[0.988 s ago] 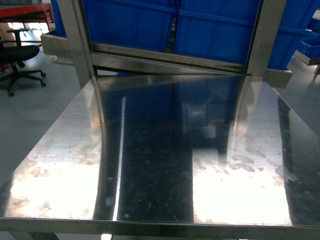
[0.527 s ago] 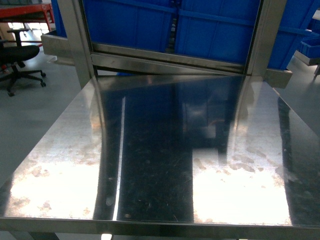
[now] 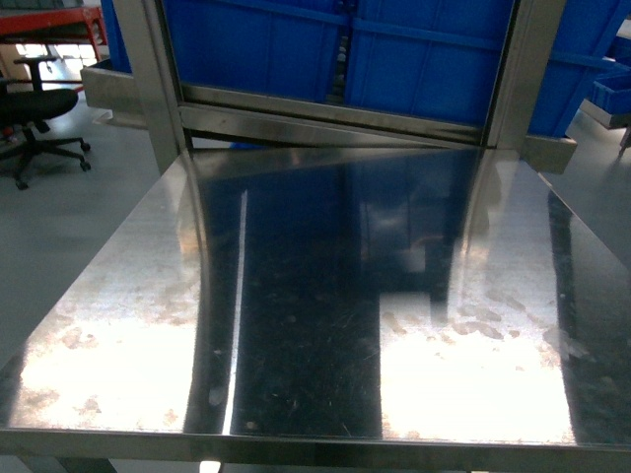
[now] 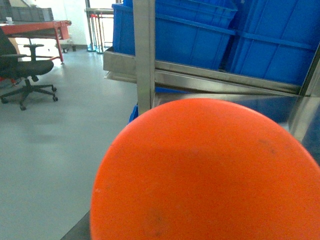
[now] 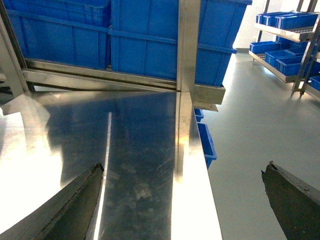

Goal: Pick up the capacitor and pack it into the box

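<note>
The box is out of view in every frame. A smooth orange rounded body fills the lower part of the left wrist view, very close to the camera. It hides the left gripper's jaws almost completely, and I cannot tell whether it is the capacitor or whether it is held. My right gripper is open, with its dark fingertips far apart and nothing between them. It hovers over the right edge of the steel table. Neither arm shows in the head view, where the table top is bare.
Big blue plastic bins stand behind the table's steel frame posts. A black office chair stands on the grey floor at the far left. More blue bins sit on shelving at the far right.
</note>
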